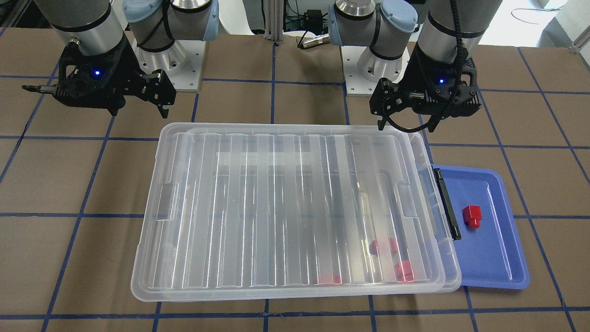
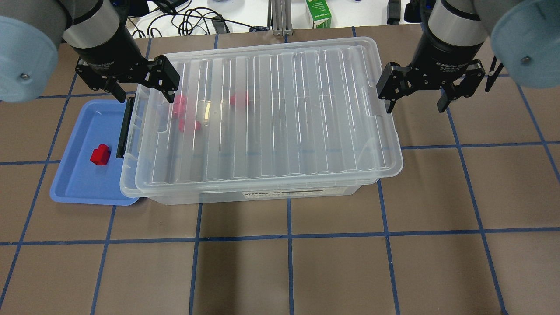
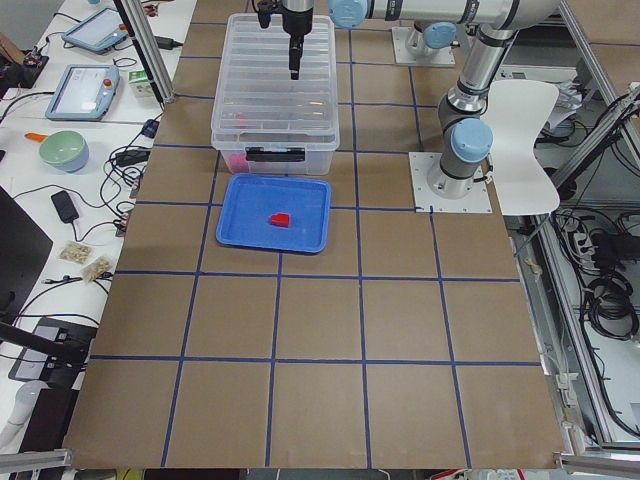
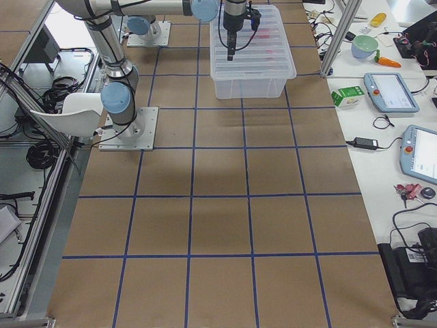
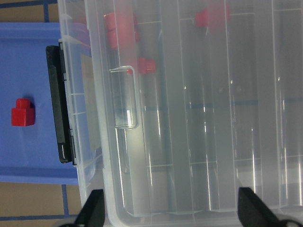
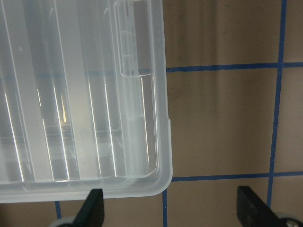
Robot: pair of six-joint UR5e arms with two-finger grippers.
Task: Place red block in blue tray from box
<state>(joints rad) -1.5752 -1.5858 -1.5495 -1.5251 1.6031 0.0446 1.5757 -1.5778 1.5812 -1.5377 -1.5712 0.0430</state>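
Note:
A red block (image 1: 472, 216) lies in the blue tray (image 1: 498, 258), which is tucked partly under the latch end of the box (image 1: 286, 207). The block also shows in the overhead view (image 2: 100, 155) and the left wrist view (image 5: 23, 112). The box's ribbed clear lid is on and its black latch bar (image 1: 447, 203) faces the tray. Three more red blocks (image 1: 385, 246) show blurred through the lid near that end. My left gripper (image 2: 145, 96) is open and empty above the latch end. My right gripper (image 2: 415, 107) is open and empty above the box's opposite end.
The brown table has a grid of blue tape lines. The two arm bases (image 1: 170, 64) stand behind the box. A green carton (image 2: 318, 13) and cables lie past the table's far edge. Side benches hold tablets and a bowl (image 3: 63, 150).

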